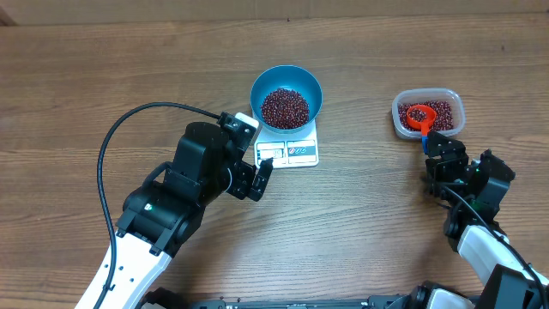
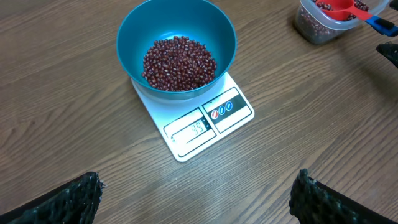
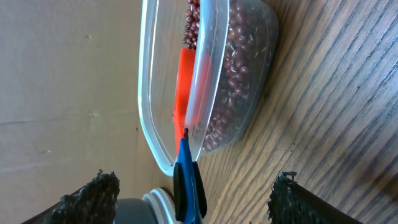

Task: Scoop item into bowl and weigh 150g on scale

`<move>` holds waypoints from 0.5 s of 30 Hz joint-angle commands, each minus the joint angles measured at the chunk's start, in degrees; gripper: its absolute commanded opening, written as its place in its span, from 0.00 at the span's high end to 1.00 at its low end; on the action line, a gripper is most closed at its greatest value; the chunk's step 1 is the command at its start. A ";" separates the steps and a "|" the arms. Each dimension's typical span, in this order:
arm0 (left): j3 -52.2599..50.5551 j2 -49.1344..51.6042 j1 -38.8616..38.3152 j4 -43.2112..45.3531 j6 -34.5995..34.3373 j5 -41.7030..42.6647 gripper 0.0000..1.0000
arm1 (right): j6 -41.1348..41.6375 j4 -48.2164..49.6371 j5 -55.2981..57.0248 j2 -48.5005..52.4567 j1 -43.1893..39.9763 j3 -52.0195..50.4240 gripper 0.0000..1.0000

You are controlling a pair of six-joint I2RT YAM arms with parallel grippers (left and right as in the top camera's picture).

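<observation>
The step in hand is judged to be the fetching of another scoopful. The right claw [image 3: 189, 199] is held released at the near end of the clear plastic tub [image 1: 399, 122], with the blue handle [image 3: 186, 171] of the red scoop [image 1: 419, 114] lying between its spread fingers [image 3: 93, 196]. No contact with the handle is seen, so nothing is grasped yet. The scoop's red cup is rested inside the tub on the beans [image 1: 442, 109] left there.

A heap of red-brown beans [image 1: 284, 106] is already held in the blue bowl [image 2: 127, 43], which is seated on the white kitchen scale [image 1: 300, 154]. The display [image 2: 193, 129] is lit, but its digits cannot be read with certainty. The weighing is therefore taken as part done.

The left claw [image 2: 196, 199] is held released and empty just in front of the scale, touching neither scale nor bowl.

For the next move, the jaws would need to be closed squarely on the thin handle. The scoop would then have to be dipped, kept level and carried across to the bowl.

The tub wall is thin and rounded, and the handle is propped over its rim, so the tub could be tipped or dragged by a skewed pull. Open wooden surface [image 1: 369, 232] is left between tub and scale, giving a free path. The room on the scale's left side is taken up by the left arm and its black cable [image 1: 111, 146].
</observation>
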 commanded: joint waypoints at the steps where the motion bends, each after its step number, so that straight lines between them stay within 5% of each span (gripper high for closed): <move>1: -0.09 0.20 0.28 0.15 -0.52 0.83 0.01 | 1.42 0.94 1.22 0.39 0.33 -0.26 0.21; 9: -0.09 0.20 0.28 0.15 -0.52 0.83 0.00 | 3.76 2.82 1.64 0.50 0.35 -0.26 0.16; 15: -0.09 0.20 0.28 0.15 -0.52 0.83 0.01 | 3.74 2.80 1.64 0.50 0.42 -0.26 0.23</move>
